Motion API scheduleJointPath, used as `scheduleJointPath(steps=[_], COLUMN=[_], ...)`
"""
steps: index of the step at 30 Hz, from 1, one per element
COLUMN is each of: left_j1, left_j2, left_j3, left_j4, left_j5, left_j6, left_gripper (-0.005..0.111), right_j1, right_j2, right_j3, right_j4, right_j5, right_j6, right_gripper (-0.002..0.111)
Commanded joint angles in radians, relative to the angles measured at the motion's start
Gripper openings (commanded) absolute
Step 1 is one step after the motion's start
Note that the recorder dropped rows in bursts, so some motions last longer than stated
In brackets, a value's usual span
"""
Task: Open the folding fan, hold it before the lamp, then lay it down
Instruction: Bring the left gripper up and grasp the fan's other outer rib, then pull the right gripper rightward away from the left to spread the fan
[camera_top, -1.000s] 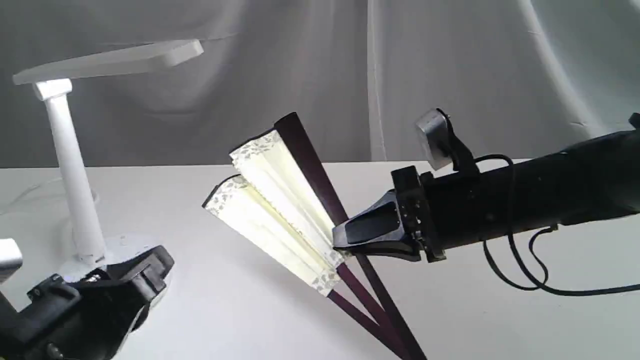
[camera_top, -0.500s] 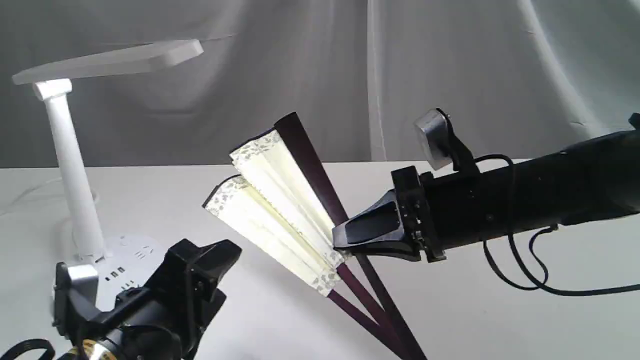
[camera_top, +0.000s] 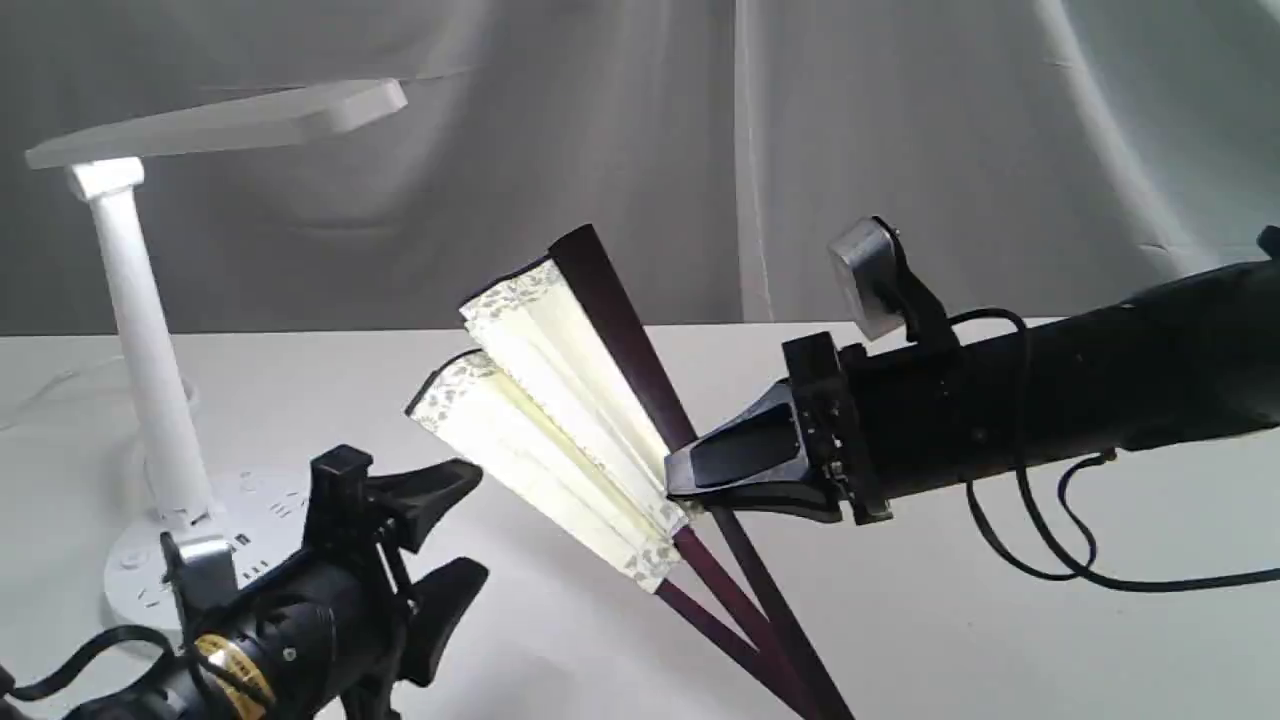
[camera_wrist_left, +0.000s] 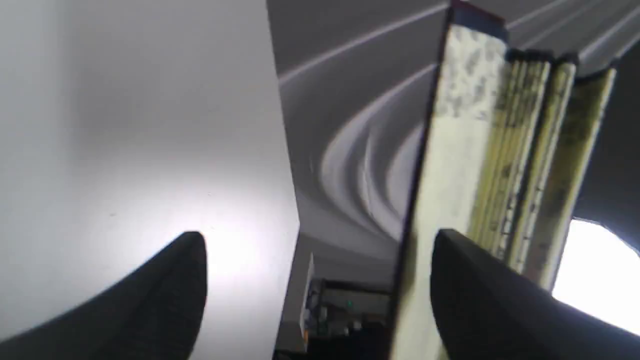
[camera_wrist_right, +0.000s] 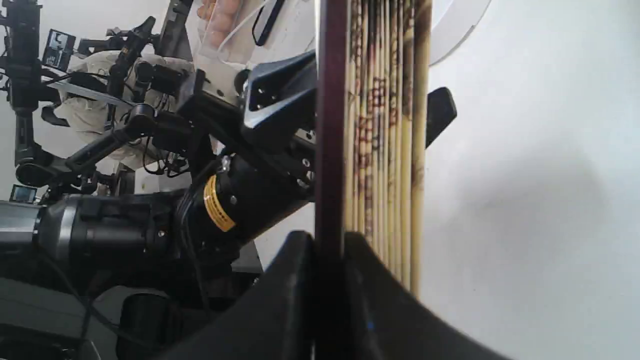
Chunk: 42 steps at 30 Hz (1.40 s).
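The large pleated cream paper fan with patterned border and dark maroon ribs (camera_top: 545, 420) is held in the air over the white table (camera_top: 1000, 640), slanting up and towards the white plastic desk lamp with its flat head and round base (camera_top: 150, 400), which stands well apart at the left. The right jaws are clamped on the fan's dark outer guard about where the paper ends; the right wrist view shows that guard pinched between them and the folded pleats stacked just beside it. This grip probably fixes one side so that the other can be drawn away, since the fan is only part open, its pleats in two bundles with a narrow gap between. Its pivot end runs off the bottom of the exterior view, so I cannot tell whether it touches the table. The left jaws stand wide apart and empty, low down in front of the lamp base and aimed at the fan's free lower edge. In the left wrist view that edge lies just inside one jaw, near but seemingly not yet touched.
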Motion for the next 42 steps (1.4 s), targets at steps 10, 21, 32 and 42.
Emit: scheduleJointPath(steps=[10,21,32,42], left_j1=[0.043,0.043,0.043,0.043], left_j2=[0.001,0.001,0.001,0.001], left_j3=[-0.090,-0.147,-0.147,-0.147], left_j4=[0.146,0.169,0.169,0.199], left_j5=[-0.022,-0.022,-0.022,-0.022], left_j6=[0.011,0.016,0.028,0.022], left_gripper=[0.064,0.045,0.017,0.000], right_j1=[-0.002,-0.002,-0.002,-0.002], right_j2=[-0.014,-0.006,-0.006,-0.006], right_j3=[0.000,0.000,0.000,0.000], right_j4=[0.022,0.016,0.019,0.019], right_j5=[0.012,0.012,0.012,0.012], right_j6=[-0.012,-0.009,-0.009,-0.012], right_gripper=[0.000,0.000,0.000,0.000])
